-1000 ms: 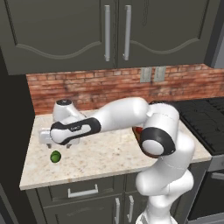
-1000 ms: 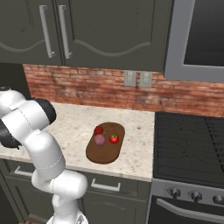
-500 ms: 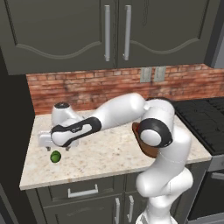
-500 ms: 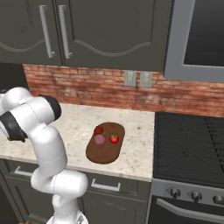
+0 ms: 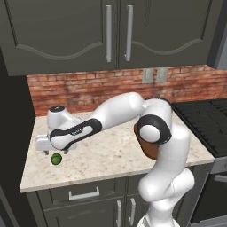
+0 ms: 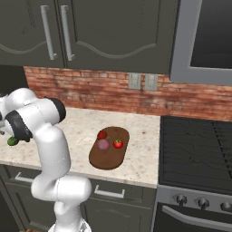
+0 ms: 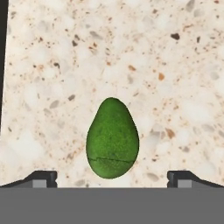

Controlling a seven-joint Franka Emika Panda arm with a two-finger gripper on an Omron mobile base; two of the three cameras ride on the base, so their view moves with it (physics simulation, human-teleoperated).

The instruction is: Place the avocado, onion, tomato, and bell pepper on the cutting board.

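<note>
Avocado (image 7: 112,139): dark green, lies on the speckled bench (image 5: 115,155) near its left front corner, apart from the other foods; also seen at (image 5: 56,158) and at (image 6: 12,141).

Tool (image 7: 112,177): jaws wide, one tip to each side of the avocado, neither touching it, nothing held. In the left base view the tool (image 5: 52,152) hangs just above the avocado, the arm reaching left across the bench.

Board (image 6: 108,148): dark brown, flat on the bench, right of the arm's base and left of the stove (image 6: 195,158).

Onion (image 6: 103,144): pinkish purple, on the board near its middle.

Tomato (image 6: 118,143): bright red, on the board, just right of the onion.

Pepper (image 6: 102,134): darker red, on the board, just behind the onion.
</note>
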